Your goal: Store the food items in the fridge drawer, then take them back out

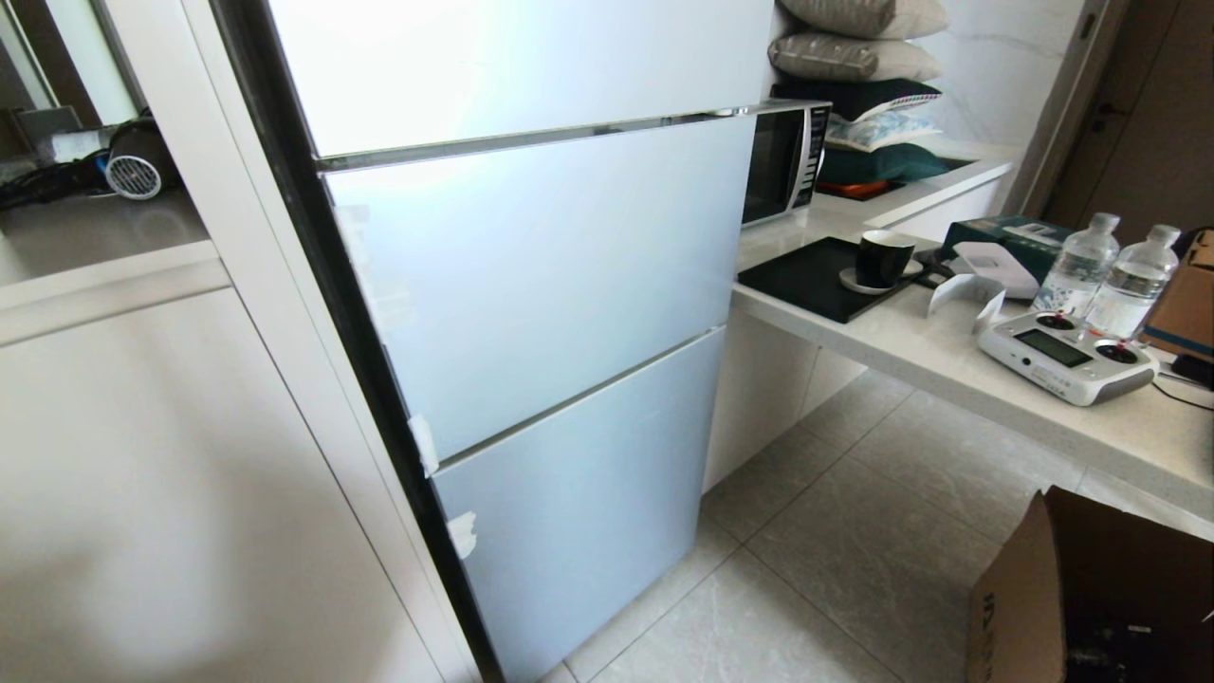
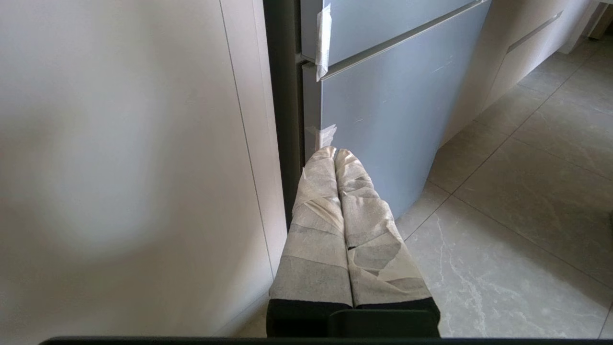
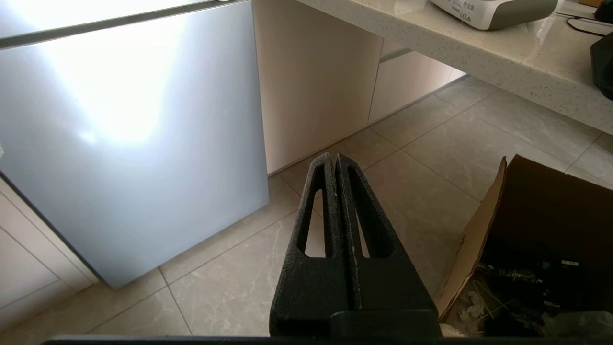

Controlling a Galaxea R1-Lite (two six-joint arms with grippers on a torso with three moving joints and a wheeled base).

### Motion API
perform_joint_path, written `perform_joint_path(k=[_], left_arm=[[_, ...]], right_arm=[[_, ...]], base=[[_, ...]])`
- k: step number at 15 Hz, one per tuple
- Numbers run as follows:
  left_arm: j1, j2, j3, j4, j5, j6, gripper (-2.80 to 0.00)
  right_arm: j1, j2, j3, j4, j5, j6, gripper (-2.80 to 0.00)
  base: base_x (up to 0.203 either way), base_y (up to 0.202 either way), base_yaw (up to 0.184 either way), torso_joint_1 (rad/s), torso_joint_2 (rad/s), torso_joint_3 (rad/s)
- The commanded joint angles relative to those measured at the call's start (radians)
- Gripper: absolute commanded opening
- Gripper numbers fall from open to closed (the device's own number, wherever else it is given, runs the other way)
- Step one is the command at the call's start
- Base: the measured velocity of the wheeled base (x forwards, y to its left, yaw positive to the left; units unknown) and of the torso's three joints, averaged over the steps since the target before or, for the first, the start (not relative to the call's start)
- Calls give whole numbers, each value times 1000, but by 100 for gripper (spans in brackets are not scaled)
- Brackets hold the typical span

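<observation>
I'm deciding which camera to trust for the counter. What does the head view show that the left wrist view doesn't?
Only the head view shows the counter with its microwave, black mug, two water bottles and remote controller, plus the cardboard box. Only the left wrist view shows the left gripper, its tape-wrapped fingers shut, near the fridge's lower corner. Both show the closed fridge door panels with white tape scraps, and tiled floor.
</observation>
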Motion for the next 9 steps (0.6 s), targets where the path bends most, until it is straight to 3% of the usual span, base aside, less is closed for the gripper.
perform_joint_path(k=[1, 9], left_arm=[[0, 2, 0, 0, 0, 0, -280], [0, 0, 0, 0, 0, 0, -280]], right_arm=[[0, 0, 0, 0, 0, 0, -280], [0, 0, 0, 0, 0, -1, -280]], base=[[0, 0, 0, 0, 0, 0], [0, 0, 0, 0, 0, 0]])
